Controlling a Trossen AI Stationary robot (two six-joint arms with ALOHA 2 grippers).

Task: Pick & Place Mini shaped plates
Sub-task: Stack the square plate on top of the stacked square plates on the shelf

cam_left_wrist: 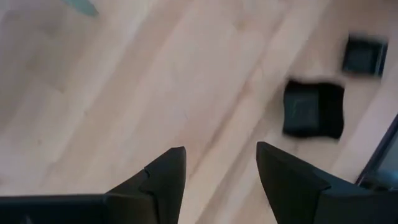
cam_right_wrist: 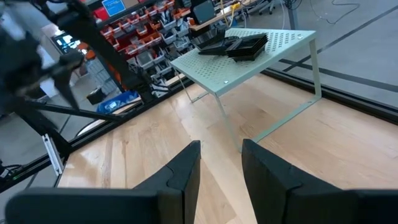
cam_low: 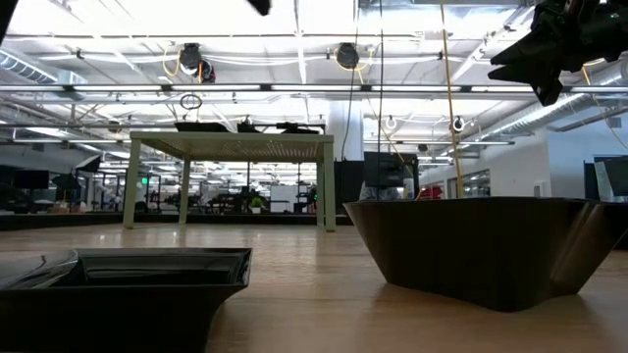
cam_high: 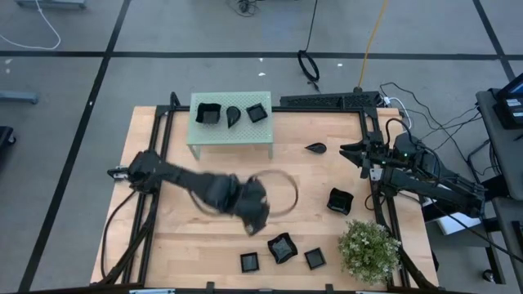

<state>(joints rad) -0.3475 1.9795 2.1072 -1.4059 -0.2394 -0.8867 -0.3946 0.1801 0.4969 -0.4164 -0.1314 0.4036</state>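
Nearest the low camera, two black mini shaped plates rest on the table. Your left tool hangs over bare wood at the table's middle, fingers half open, holding and touching nothing; a wavy-rimmed plate and a small square plate lie beyond it. Three more plates sit on the green platform. Your right tool waits at the table's right edge, fingers slightly apart, empty.
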